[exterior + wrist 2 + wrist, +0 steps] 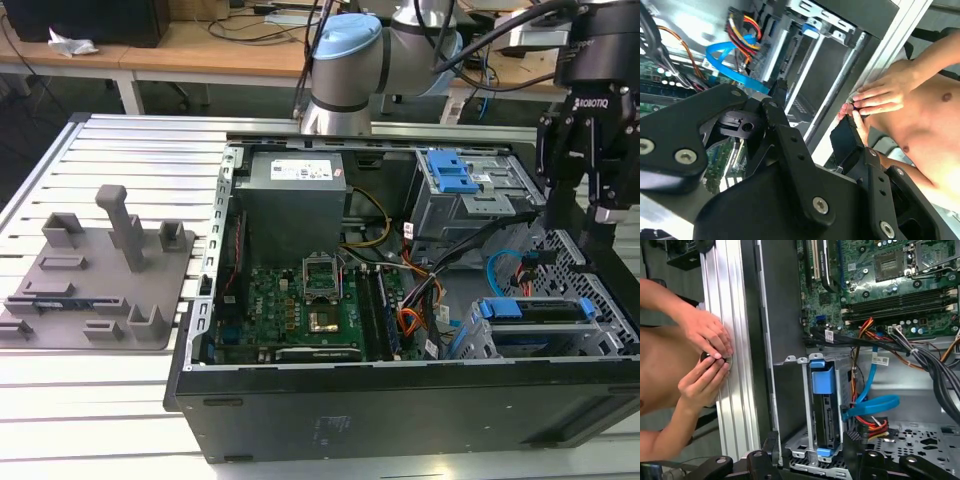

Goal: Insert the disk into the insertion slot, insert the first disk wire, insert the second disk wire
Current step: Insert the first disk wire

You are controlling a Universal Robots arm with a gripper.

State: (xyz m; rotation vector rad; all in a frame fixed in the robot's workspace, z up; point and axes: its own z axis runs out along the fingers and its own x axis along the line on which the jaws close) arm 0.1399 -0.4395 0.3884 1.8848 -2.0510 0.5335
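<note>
The disk [824, 415] sits in the insertion slot [612, 338], the low grey cage at the corner of the open computer case [400, 410] on the exterior view's right, and judging by how deep it lies it looks fully home. It seems to stand on 1 long edge, its long axis running along the cage parallel to the case's near wall, the tab of its blue carrier [822, 381] at the end facing the motherboard. The end effector [580, 205] hangs just above that corner with its 2 fingers spread and nothing between them. As a load, the disk is likely stiff, dense for its bulk and sensitive to knocks; the 2 long sides of the plastic carrier are the safe place to hold it, not the labelled face or the connector edge. The second disk wire [875, 404] curves in a loop just beside the cage, and the first disk wire [874, 424] lies under that loop; both look light and limp, best taken by their connectors. Whether either plug is seated I cannot tell. A person's 2 hands [707, 352] work at the worktop [120, 150] rail beside the case.
</note>
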